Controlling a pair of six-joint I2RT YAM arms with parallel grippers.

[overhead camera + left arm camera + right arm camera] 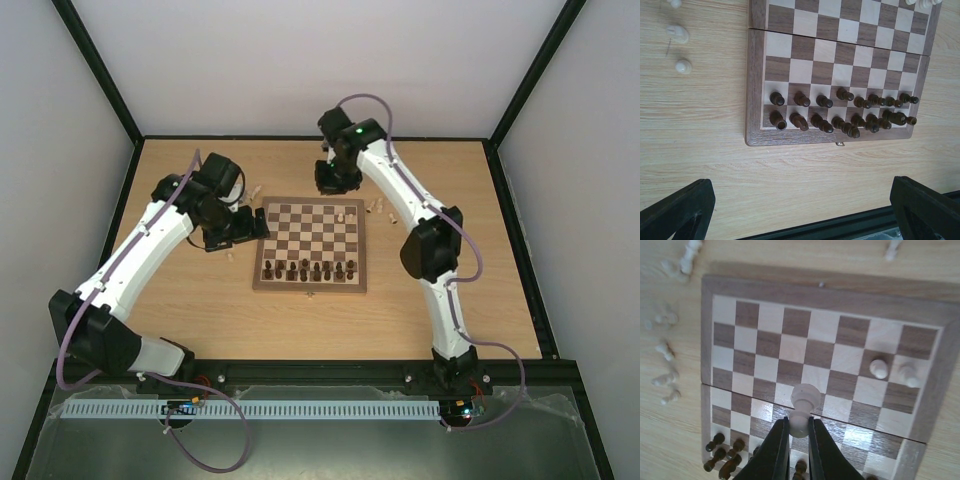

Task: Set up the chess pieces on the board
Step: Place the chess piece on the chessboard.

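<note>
- Two pale pieces (pixel 879 368) stand in the board (pixel 790 287)'s second row from the far edge; dark pieces (pixel 801 99) fill the near two rows.
- Right jaws pinch a pale pawn (pixel 804 396) upright above the board's far edge.
- Left jaws hang spread and empty over the worktop (pixel 700 150).
</note>
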